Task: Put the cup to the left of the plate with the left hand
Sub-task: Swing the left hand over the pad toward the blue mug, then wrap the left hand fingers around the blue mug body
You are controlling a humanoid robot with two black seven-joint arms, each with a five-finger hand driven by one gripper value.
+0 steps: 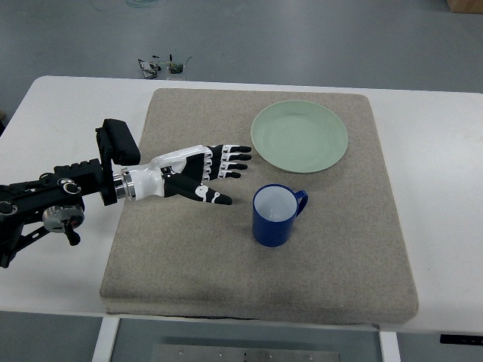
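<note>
Your left hand [202, 175] reaches in from the left edge of the picture and sits over the grey mat [189, 249], its black and white fingers [235, 158] stretched out straight and slightly fanned, with nothing in their grip. The thumb [210, 196] points out toward the lower right, apart from the other fingers. The black arm [53, 200] behind the hand lies across the bare white table [60, 105] at the left side. You can see the blue cup [276, 215] standing upright on the mat, to the right of the hand and a little nearer the robot, clear of the fingertips and not touched by them. Its inside is white and its handle [300, 200] points to the upper right, toward the plate. The pale green plate [299, 136] lies flat on the mat just beyond the cup, toward the far side; the cup's handle comes close to the plate's near rim, but the two look apart. So the cup sits at the near side of the plate, roughly under its left half, rather than to its left. On the far edge of the table, beyond the mat, a small tangle of wires [162, 67] lies. Your right arm does not show anywhere.
</note>
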